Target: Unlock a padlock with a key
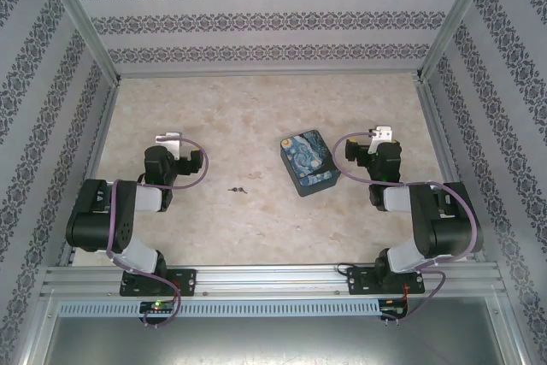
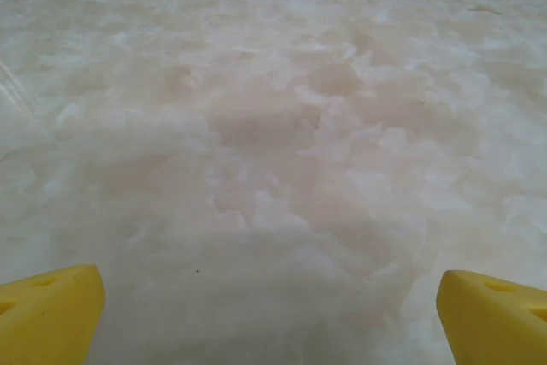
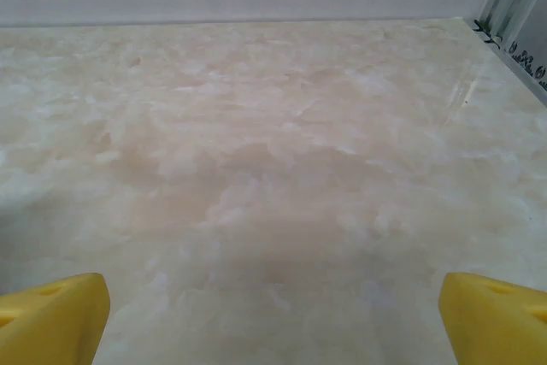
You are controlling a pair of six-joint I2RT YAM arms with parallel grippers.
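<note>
The key (image 1: 239, 189), a tiny dark metal piece, lies on the marble tabletop between the two arms. A blue swirl-patterned rectangular tin (image 1: 308, 162) sits right of it; no padlock is visible. My left gripper (image 1: 170, 138) rests at the left, well left of the key. Its yellow fingertips (image 2: 49, 312) stand wide apart over bare table. At the right, beside the tin, my right gripper (image 1: 379, 135) is held above the table. It is open too, yellow fingertips (image 3: 53, 318) far apart, nothing between them.
Patterned walls and metal frame posts (image 1: 81, 19) enclose the table (image 1: 256, 117) on three sides. An aluminium rail (image 1: 273, 279) runs along the near edge under the arm bases. The back quarter of the tabletop is bare marble.
</note>
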